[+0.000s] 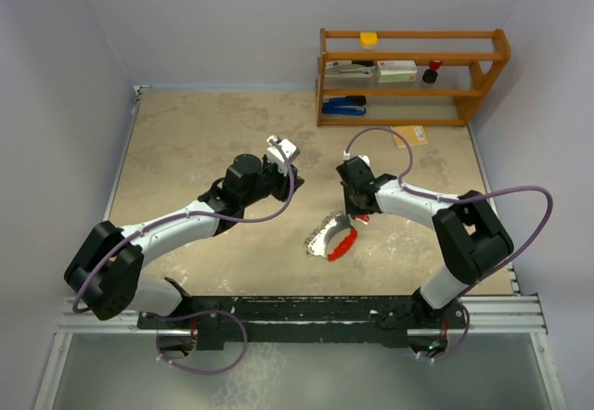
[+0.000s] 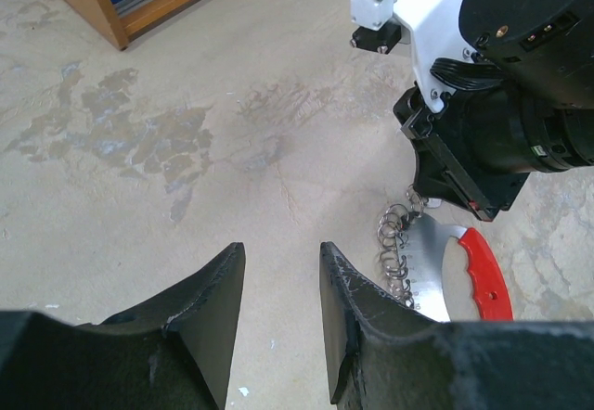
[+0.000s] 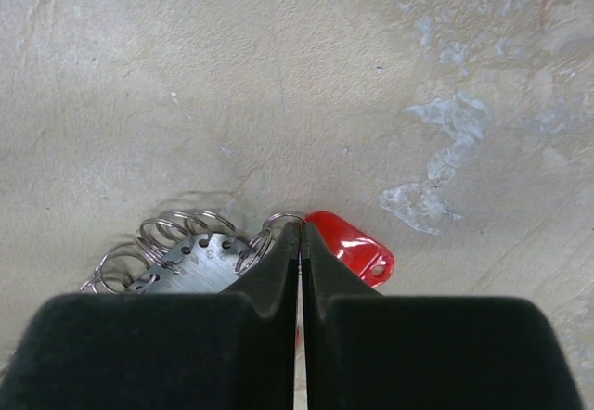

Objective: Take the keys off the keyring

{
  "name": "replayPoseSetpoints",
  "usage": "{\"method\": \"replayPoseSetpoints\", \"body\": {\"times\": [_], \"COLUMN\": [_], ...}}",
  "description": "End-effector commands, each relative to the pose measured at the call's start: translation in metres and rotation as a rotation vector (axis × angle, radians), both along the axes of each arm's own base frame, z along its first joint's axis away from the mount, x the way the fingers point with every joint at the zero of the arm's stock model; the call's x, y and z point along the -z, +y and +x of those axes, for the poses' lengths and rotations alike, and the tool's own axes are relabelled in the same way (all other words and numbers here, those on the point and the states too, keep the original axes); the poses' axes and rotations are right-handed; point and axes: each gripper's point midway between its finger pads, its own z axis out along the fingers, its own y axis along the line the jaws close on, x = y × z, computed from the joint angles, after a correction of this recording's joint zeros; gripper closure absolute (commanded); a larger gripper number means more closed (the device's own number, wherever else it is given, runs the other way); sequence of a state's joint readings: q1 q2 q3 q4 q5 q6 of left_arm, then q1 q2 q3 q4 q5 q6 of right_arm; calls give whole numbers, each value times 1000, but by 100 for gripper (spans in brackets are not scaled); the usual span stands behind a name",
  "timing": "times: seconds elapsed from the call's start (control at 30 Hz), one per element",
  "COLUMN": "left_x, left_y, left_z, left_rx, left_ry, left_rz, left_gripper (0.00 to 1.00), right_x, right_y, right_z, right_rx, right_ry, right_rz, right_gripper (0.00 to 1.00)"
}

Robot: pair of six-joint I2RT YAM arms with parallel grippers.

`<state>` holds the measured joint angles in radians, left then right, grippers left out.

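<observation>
The keyring point(image 1: 332, 241) is a red-and-white crescent fob lying on the table between the arms. In the left wrist view, the fob point(image 2: 436, 275) has a red edge and a row of silvery rings point(image 2: 393, 243). A small red-headed key point(image 3: 357, 248) lies at the fob's end, and it shows in the top view point(image 1: 362, 217). My right gripper point(image 3: 299, 227) is down on the table, shut on the thin ring beside the key's head, next to the fob's metal plate point(image 3: 200, 263). My left gripper point(image 2: 282, 271) is open and empty, hovering left of the fob.
A wooden shelf point(image 1: 408, 90) stands at the back right with a blue stapler point(image 1: 345, 106), a yellow block point(image 1: 369, 39) and a dark red-topped knob point(image 1: 432, 71). A tan envelope point(image 1: 411, 134) lies in front of it. The right gripper point(image 2: 455, 164) is close to the left gripper.
</observation>
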<state>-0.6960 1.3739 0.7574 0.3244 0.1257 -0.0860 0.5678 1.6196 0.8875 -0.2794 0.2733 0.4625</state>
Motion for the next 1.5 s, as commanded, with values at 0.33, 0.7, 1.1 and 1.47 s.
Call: {"method": "replayPoseSetpoints", "body": {"times": [0.33, 0.7, 1.1, 1.47], "left_x": [-32, -2, 39, 64], "left_y": [-9, -46, -107, -143], "left_z": [11, -2, -17, -17], "left_rx": [-5, 217, 526, 622], "left_ry": [-86, -62, -82, -71], "left_rz": [-62, -79, -13, 29], "left_gripper": [64, 59, 47, 67], "right_x": [-52, -74, -136, -164], "right_y": [-23, -27, -43, -51], "right_z": [15, 16, 11, 3], "right_rx": [37, 45, 136, 164], "right_ry": [-109, -154, -372, -456], "right_rz": [-103, -100, -2, 44], "right_gripper": [100, 95, 62, 60]}}
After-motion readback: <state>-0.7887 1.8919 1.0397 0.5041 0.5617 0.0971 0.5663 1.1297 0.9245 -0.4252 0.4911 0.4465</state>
